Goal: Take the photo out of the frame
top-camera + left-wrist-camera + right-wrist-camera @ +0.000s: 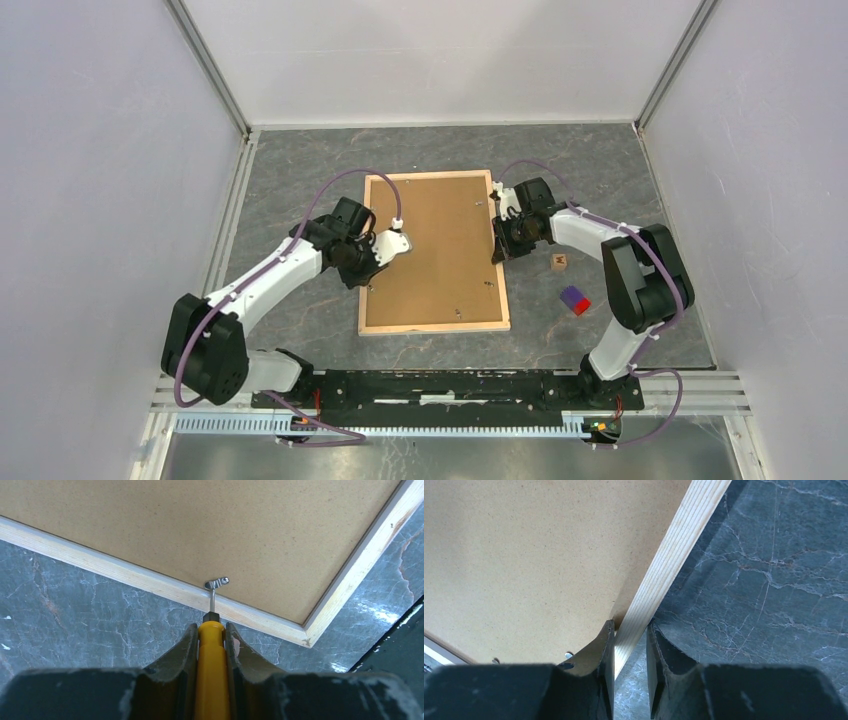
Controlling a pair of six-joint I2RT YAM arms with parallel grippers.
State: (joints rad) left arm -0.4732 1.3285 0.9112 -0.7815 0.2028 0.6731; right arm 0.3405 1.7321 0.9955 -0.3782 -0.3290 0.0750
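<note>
Frame (430,326) face down at the centre of the top view, on the grey table (300,170), with the brown backing panel (440,240) turned upward inside the wood border. Left gripper (211,627) pinching a yellow-handled screwdriver (211,675), the thin metal tip reaching to a small metal clip (216,583) at the middle of the left wrist view and seemingly touching it. Right gripper (630,630) astride the pale rail on the right side of the frame, fingers pressed on its two faces, probably to steady the frame. Judged as the unclipping step: backing not yet lifted, photo not yet reachable. Next move probably asking for a small turn or push of the tip to swing the clip off the backing, with care against slipping and scratching the panel, and with a firm hold on the right rail against sliding. Shown only from above: the whole rectangle, the two arms at its left and right edges, other clips (459,312) near the lower right of the backing, a small wooden cube (559,262) and a blue and red block (575,300) lying apart at the right. Shown only from the wrists: the meeting of tip and clip, and the rail between the fingers, both hidden under the gripper bodies in the top view. Photo itself not visible in any view.
</note>
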